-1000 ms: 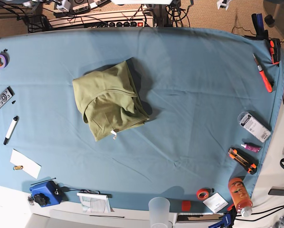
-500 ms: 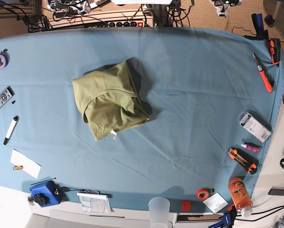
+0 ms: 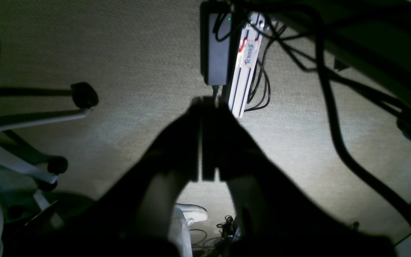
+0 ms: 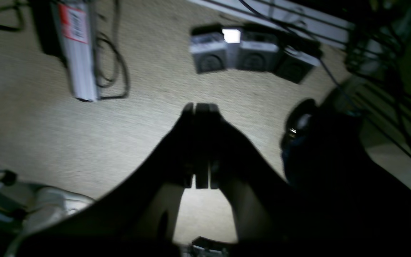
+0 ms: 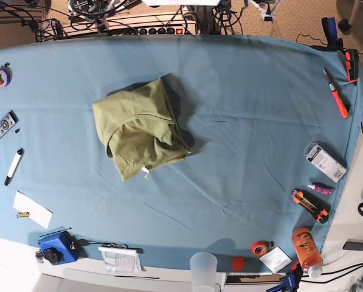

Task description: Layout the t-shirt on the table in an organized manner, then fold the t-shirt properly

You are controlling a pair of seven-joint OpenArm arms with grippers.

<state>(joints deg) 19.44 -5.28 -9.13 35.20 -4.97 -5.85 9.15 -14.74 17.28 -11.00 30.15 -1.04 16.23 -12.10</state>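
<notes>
The olive-green t-shirt (image 5: 140, 128) lies bunched in a rough folded heap, left of the middle of the teal table (image 5: 254, 128), with its small white tag at its near edge. My left gripper (image 3: 205, 104) is shut and empty over carpet and cables behind the table. My right gripper (image 4: 199, 107) is also shut and empty over the floor. In the base view only small arm parts show at the top edge, the left arm (image 5: 263, 8) and the right arm (image 5: 95, 6), both far from the shirt.
A remote (image 5: 1, 129), marker (image 5: 14, 166), purple tape (image 5: 2, 77) and white card (image 5: 32, 209) lie at the left. A blue device (image 5: 56, 247), plastic cup (image 5: 203, 271) and orange bottle (image 5: 307, 249) line the near edge. A red-handled tool (image 5: 336, 93) and utility knife (image 5: 309, 205) lie at the right.
The arm parts at the top edge have shifted toward the middle of the view. The t-shirt and the other items have not moved.
</notes>
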